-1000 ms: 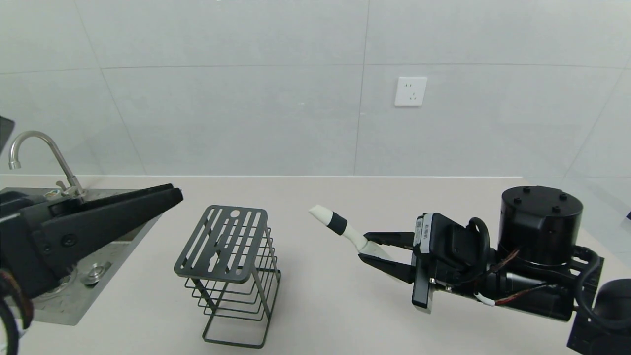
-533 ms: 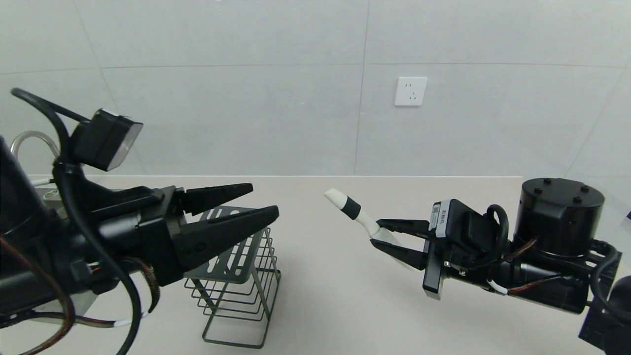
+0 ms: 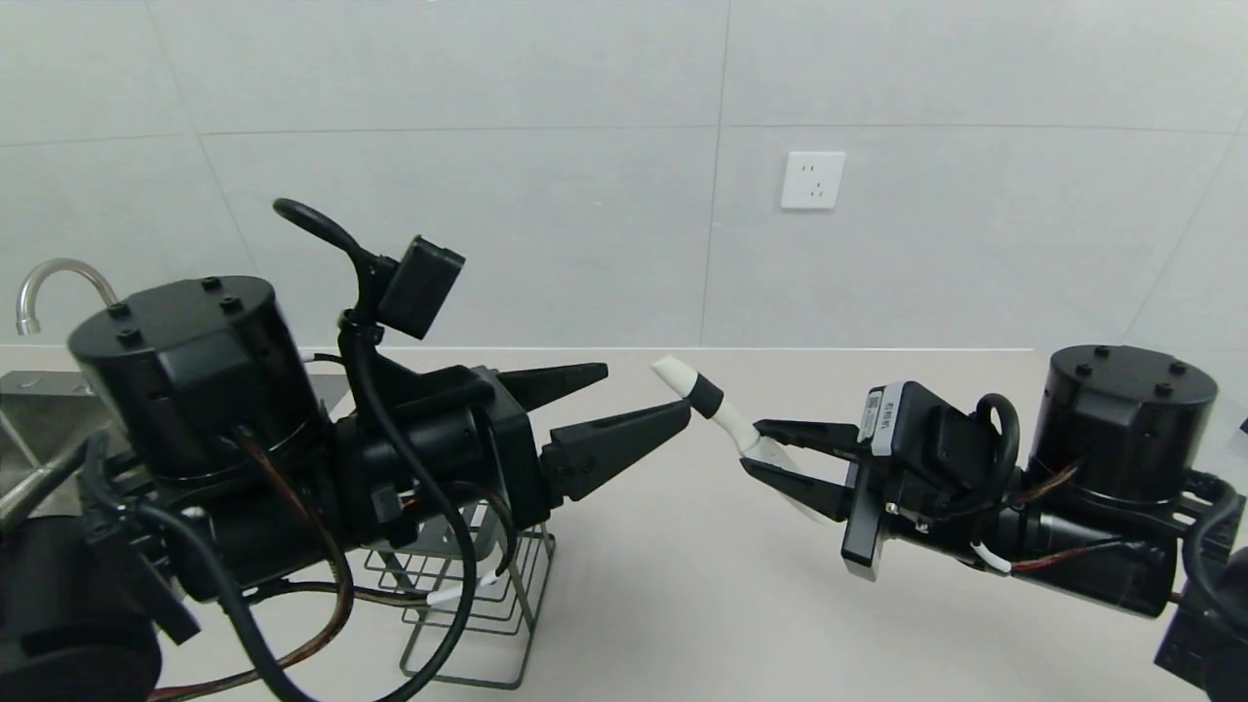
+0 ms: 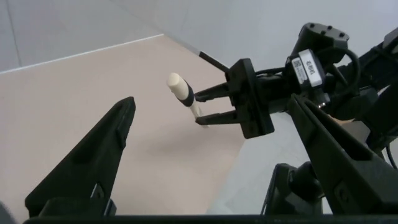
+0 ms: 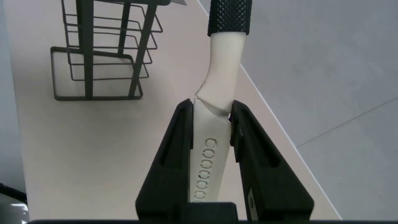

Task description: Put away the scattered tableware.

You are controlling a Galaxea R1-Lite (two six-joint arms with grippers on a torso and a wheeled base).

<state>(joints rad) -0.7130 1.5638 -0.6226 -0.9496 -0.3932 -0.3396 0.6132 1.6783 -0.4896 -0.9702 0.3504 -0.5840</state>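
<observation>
While the right gripper [image 3: 753, 446] holds the white utensil [image 3: 721, 417] off the desk [image 3: 663, 585], the piece hangs in the air between the two arms; its fingers [image 5: 180, 143] are clamped on the flat perforated end, one on each long edge; the handle with its black band sticks out free beyond them

Key relation: the utensil's long axis runs roughly along the line from right gripper to left gripper [image 3: 645, 388], rising toward the free end; the rounded handle tip points to the robot's left and lies just beside the tip of the left gripper's lower finger; contact cannot be told from the head view; in the left wrist view the handle sits ahead of the left fingers [image 4: 99, 155], within their spread, with air on both sides

Left fingers: spread wide, nothing between them

Pose: both arms are stretched level over the desk, grippers facing each other nose to nose; the left arm is the nearer one to the free handle, the right one to the blade end

The dark wire rack [image 3: 507, 575] stands on the desk under the left forearm, partly hidden by it; tap [image 3: 49, 278] and sink at far left

Judgement: this reads as a handover setup, right to left; the left fingers would need to close across the banded handle, square to its axis, before the right lets go; risk: a skewed pinch near the rounded tip could slip
</observation>
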